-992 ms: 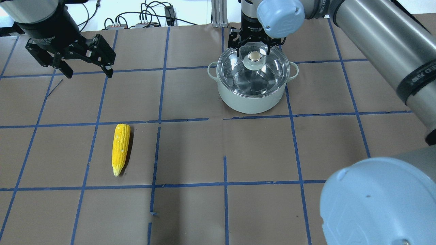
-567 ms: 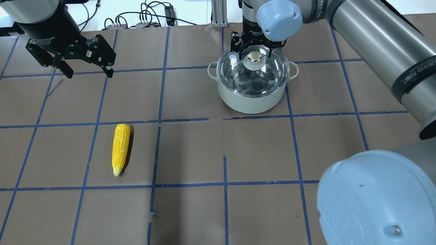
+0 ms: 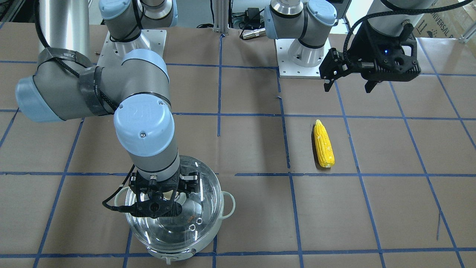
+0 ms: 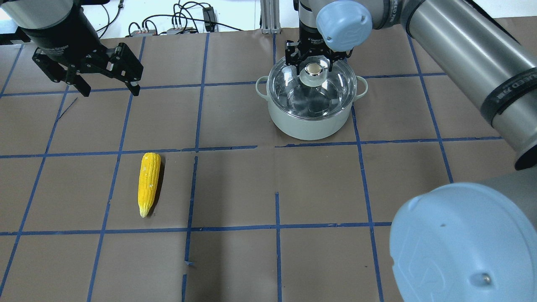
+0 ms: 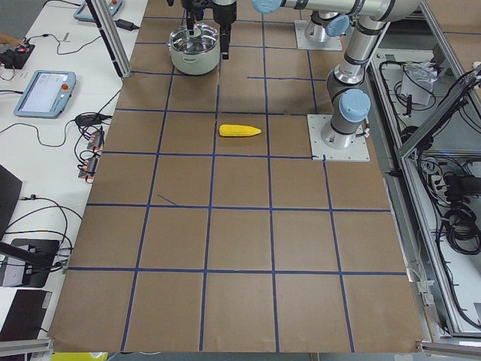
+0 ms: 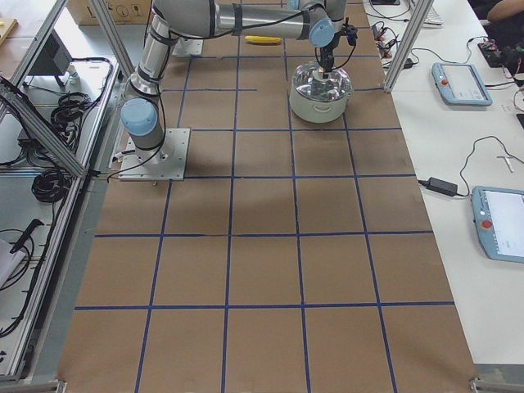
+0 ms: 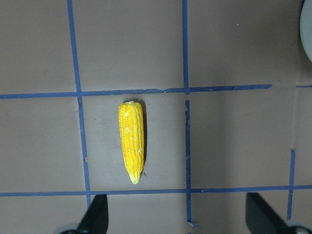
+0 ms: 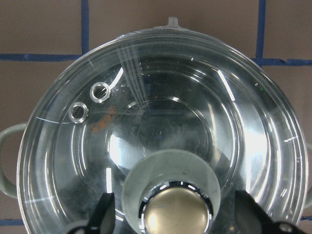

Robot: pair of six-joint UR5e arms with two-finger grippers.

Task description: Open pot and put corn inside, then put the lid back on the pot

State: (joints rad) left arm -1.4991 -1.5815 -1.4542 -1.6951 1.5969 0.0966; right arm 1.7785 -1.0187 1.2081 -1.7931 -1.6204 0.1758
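1. Yellow, husk-free, tapered corn cob (image 4: 149, 183). It lies flat on the brown paper-covered table with a blue tape grid (image 4: 235, 260), on the left half and nearer the robot's edge than the pot. Nothing touches it. It appears to be awaiting pickup once the pot is opened.

2. Left gripper (image 4: 110, 91), black, two-fingered. It hangs high above the left half with its jaws spread wide and empty. Its wrist camera looks straight down on the cob, so it is likely parked ready to descend.

3. Wide, shallow pot with a pale mint body and two loop handles (image 4: 308, 126). It stands upright toward the far edge on the right half, well apart from the cob.

4. Clear domed glass lid (image 4: 293, 90) with a pale knob capped by a gold disc (image 4: 313, 69). It is seated on the pot's rim, so the pot is not yet opened.

5. Right gripper (image 4: 312, 66). It points down over the lid, one finger on each side of the knob with gaps showing, so it is not yet pinching. This placement suits closing on the knob and lifting.
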